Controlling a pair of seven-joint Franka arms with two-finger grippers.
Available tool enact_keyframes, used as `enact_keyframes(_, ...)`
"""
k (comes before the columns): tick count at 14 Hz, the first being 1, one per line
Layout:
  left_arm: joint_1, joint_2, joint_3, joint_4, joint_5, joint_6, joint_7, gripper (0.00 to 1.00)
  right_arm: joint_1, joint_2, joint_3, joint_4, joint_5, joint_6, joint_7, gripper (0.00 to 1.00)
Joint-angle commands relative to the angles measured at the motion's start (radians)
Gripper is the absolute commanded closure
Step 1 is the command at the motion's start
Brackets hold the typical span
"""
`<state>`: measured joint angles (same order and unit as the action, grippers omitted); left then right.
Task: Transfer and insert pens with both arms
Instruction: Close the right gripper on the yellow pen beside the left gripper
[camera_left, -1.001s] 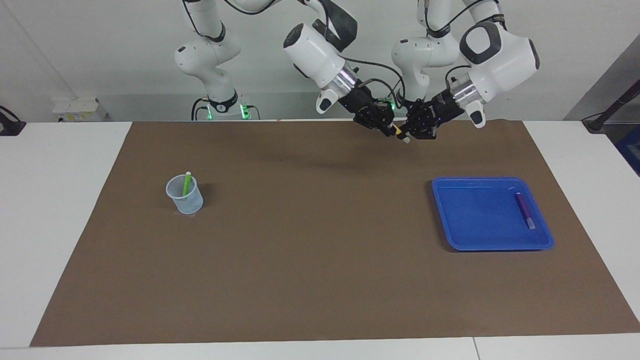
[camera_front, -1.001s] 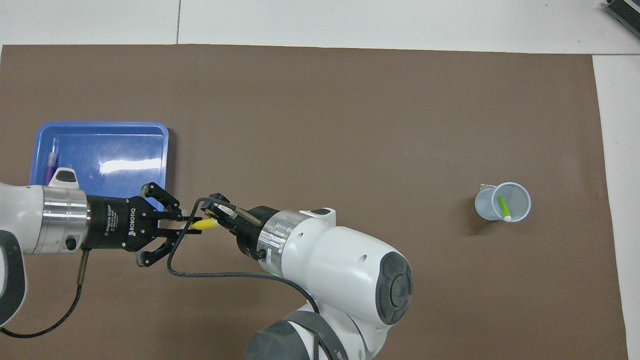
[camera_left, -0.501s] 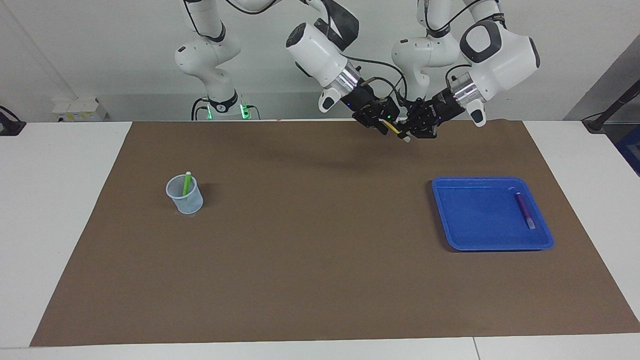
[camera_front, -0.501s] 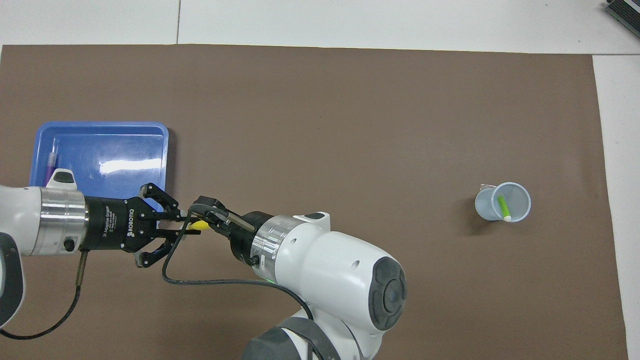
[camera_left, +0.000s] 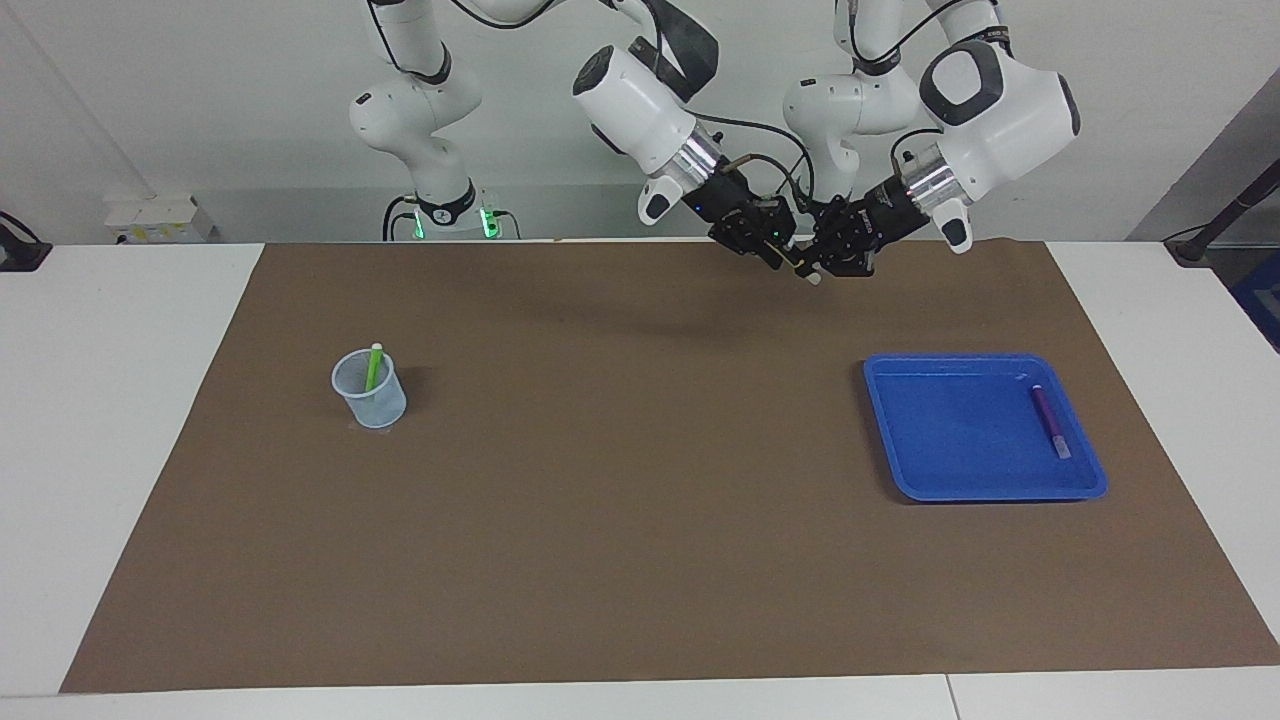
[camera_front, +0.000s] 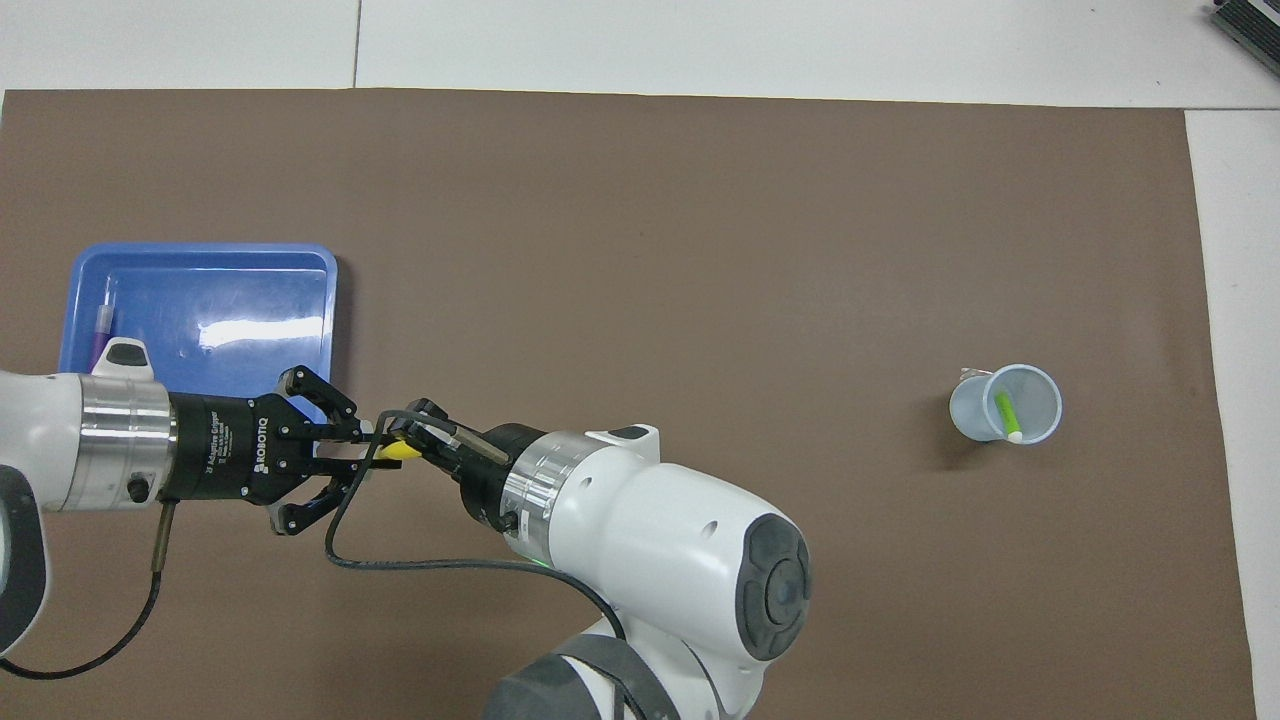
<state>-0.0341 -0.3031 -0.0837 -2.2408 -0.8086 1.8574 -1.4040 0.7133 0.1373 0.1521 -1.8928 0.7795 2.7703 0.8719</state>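
Right, upper centre of the facing view, my left gripper (camera_left: 822, 268) pinches the yellow pen (camera_front: 398, 451) while the right gripper (camera_left: 778, 255), its closure unclear, meets it; early release drops it.

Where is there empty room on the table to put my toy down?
The brown mat is bare between the clear cup and the blue tray. It is crowded where the left gripper and right gripper meet around the yellow pen.
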Motion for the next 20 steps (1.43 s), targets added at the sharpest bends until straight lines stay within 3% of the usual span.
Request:
enact_keyframes(1,-0.012,-0.031,0.009,-0.025,-0.017,0.019,-0.016,1.0,-0.003,0.002,0.006,0.0,0.03,0.002,-0.031,0.71)
enact_keyframes(3,-0.01,-0.031,0.009,-0.025,-0.017,0.019,-0.02,1.0,-0.003,0.002,0.006,0.0,0.03,0.002,-0.031,0.71)
enact_keyframes(8,-0.012,-0.031,0.009,-0.025,-0.017,0.016,-0.02,1.0,-0.003,0.002,0.006,0.0,0.03,0.002,-0.033,1.0)
enact_keyframes(17,-0.012,-0.033,0.009,-0.025,-0.015,0.02,-0.038,1.0,-0.003,-0.024,0.006,0.001,0.029,-0.001,-0.039,1.0)
enact_keyframes(18,-0.012,-0.033,0.009,-0.025,-0.015,0.023,-0.038,0.92,-0.003,-0.024,0.006,0.001,0.03,-0.001,-0.04,1.0)
enact_keyframes(19,-0.012,-0.033,0.007,-0.025,-0.015,0.028,-0.036,0.61,-0.003,-0.025,0.006,0.001,0.03,-0.004,-0.045,1.0)
enact_keyframes(20,-0.012,-0.04,-0.002,-0.025,-0.015,0.042,-0.038,0.16,-0.003,-0.025,0.006,0.001,0.029,-0.012,-0.047,1.0)
